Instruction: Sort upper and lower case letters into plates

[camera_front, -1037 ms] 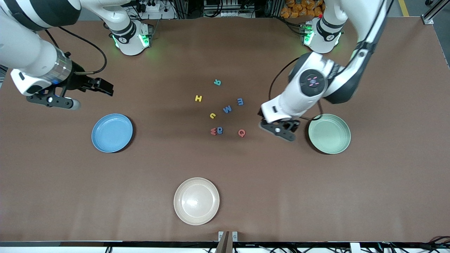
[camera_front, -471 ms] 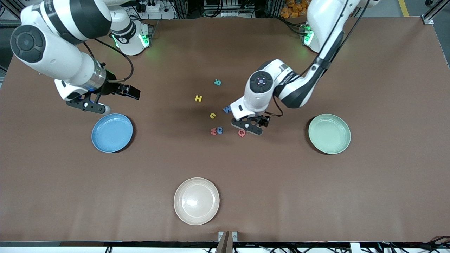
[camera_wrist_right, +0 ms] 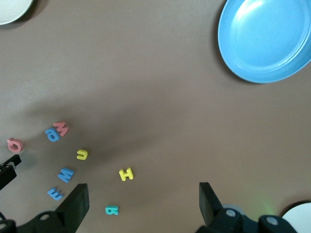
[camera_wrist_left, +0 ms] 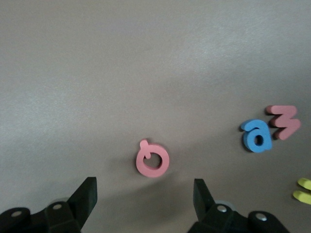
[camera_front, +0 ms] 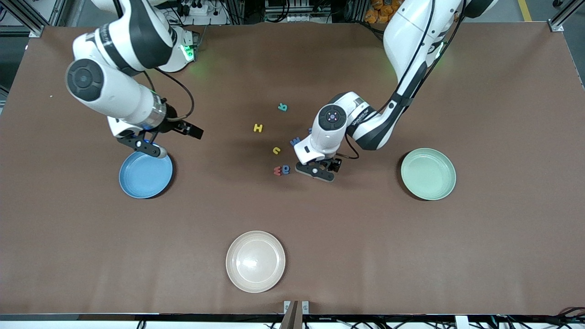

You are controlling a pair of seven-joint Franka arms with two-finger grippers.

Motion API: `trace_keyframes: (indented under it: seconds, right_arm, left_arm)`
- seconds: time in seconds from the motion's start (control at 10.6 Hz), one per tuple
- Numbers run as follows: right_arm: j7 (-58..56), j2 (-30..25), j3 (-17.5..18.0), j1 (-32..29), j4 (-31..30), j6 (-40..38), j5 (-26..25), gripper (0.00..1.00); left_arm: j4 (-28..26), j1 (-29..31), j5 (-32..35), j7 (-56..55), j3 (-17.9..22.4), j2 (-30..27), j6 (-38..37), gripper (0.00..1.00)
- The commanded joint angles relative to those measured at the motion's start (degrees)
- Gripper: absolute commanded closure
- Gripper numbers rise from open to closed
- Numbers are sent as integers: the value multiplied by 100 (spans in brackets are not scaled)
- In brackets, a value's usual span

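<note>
Item: red Q (camera_wrist_left: 152, 160), small flat foam letter, flat on the brown surface (camera_front: 457, 251), just beside a blue a (camera_wrist_left: 256, 136) and red w (camera_wrist_left: 283, 121). My left wrist view shows it between the spread, empty jaws of the left gripper (camera_wrist_left: 145, 194); my front view hides it under that gripper (camera_front: 315, 170). Blue plate (camera_front: 146, 172) and pale green plate (camera_front: 428, 173) hold nothing. Right gripper (camera_front: 141, 145), jaws wide and empty, hovers over the blue plate's rim
</note>
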Motion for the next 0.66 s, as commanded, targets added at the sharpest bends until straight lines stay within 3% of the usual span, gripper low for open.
trace_keyframes:
  seconds: [0.0, 0.57]
  right_arm:
    - [721, 117, -25, 256, -56, 243, 127, 0]
    - [1513, 600, -25, 714, -126, 885, 144, 0]
  left_arm:
    - [195, -376, 175, -274, 359, 123, 31, 17]
    - [389, -510, 184, -265, 483, 369, 31, 23]
